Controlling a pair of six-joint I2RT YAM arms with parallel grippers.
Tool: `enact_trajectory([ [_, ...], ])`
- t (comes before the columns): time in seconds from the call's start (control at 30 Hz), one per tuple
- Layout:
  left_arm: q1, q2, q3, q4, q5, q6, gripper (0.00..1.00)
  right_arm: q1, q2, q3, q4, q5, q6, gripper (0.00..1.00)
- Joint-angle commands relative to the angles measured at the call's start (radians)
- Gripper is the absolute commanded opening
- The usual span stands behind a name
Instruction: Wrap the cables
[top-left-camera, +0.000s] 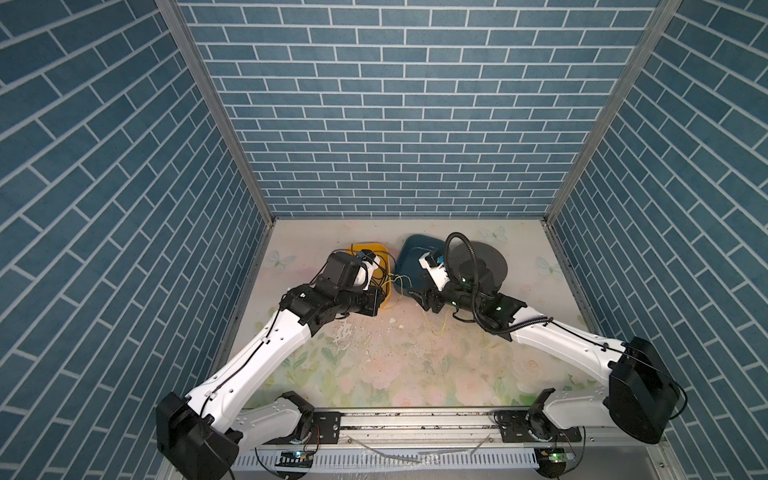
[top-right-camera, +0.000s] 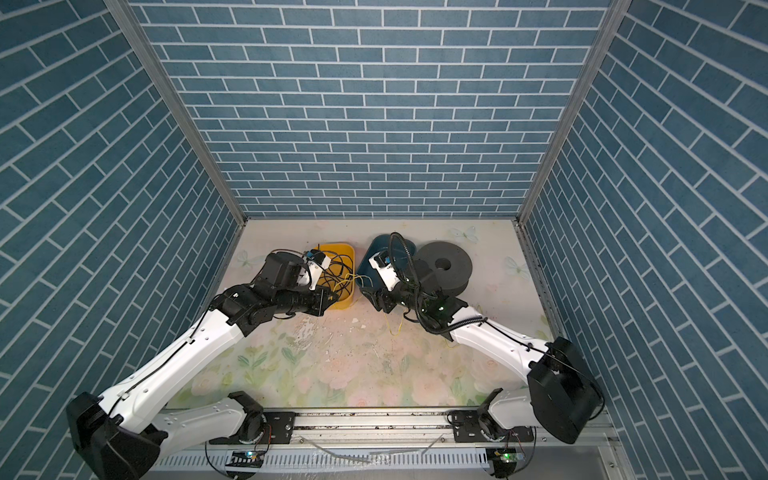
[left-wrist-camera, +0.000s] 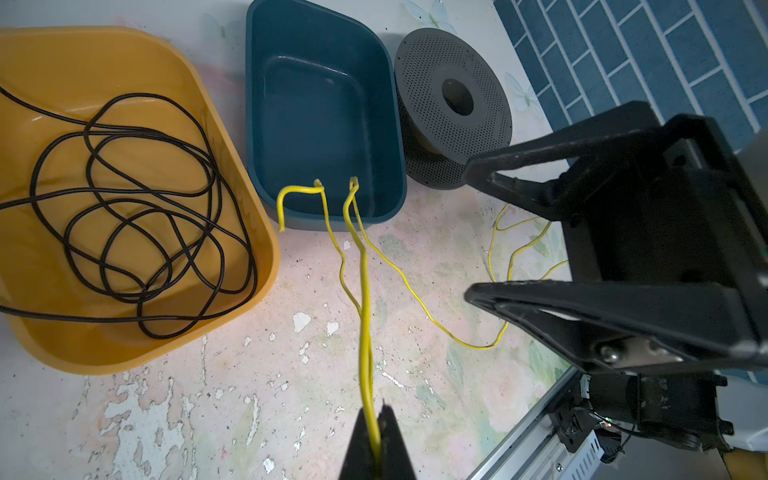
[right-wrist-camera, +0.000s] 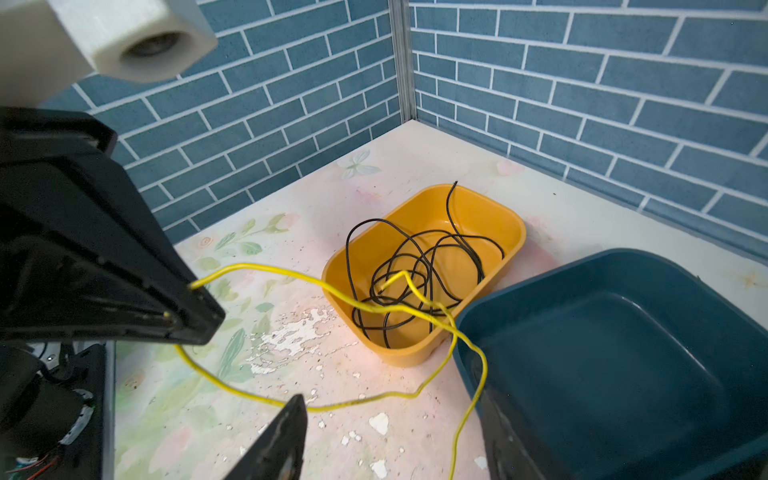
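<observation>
Floral desk (left-wrist-camera: 249, 395) boxed by blue brick walls (top-left-camera: 374, 124), yellow cables (left-wrist-camera: 365, 291) strung across it.
Left pincer (left-wrist-camera: 376, 440) was clamped on the cables, whose ends stuck out in the air above the tubs; right pincer (left-wrist-camera: 465, 229) stood apart near a trailing loop.

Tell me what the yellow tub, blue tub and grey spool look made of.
Yellow rectangular tub: moulded plastic, semi-gloss; soft highlights on rounded walls.
Dark blue rectangular tub: likely the same plastic, smooth sheen inside.
Grey perforated spool: probably matte plastic, dotted with tiny holes; possibly coated metal.
</observation>
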Motion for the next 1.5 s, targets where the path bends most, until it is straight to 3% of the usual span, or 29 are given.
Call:
enact_trajectory([
  [0.0,-0.005,0.01,0.036,0.014,0.021,-0.005,0.0,0.023,0.053,0.076,0.099,0.033,-0.079,0.63],
  [0.5,-0.005,0.022,0.045,-0.009,0.03,-0.001,0.0,0.094,0.23,0.209,0.121,0.045,-0.133,0.57],
  [0.57,-0.006,0.023,0.044,-0.016,0.028,0.0,0.0,0.098,0.243,0.223,0.131,0.049,-0.131,0.49],
  [0.8,-0.004,0.008,0.039,-0.035,-0.007,0.002,0.04,0.099,0.255,0.241,0.141,0.072,-0.126,0.03],
  [0.83,-0.004,0.003,0.037,-0.035,-0.01,0.002,0.07,0.099,0.252,0.239,0.146,0.082,-0.123,0.0],
  [0.9,-0.003,-0.004,0.033,-0.031,-0.014,0.001,0.26,0.098,0.248,0.233,0.149,0.106,-0.113,0.0],
  [1.07,-0.002,-0.019,0.028,-0.039,-0.035,0.0,0.56,0.1,0.23,0.23,0.139,0.158,-0.083,0.0],
  [1.2,-0.003,-0.06,0.0,-0.021,-0.05,-0.014,0.68,0.096,0.213,0.264,0.05,0.275,-0.027,0.0],
  [1.33,-0.002,-0.107,-0.059,0.042,-0.083,-0.032,0.69,0.089,0.2,0.344,-0.113,0.385,0.076,0.0],
  [1.47,-0.006,-0.153,-0.15,0.176,-0.106,-0.045,0.68,0.077,0.169,0.397,-0.232,0.416,0.179,0.0],
])
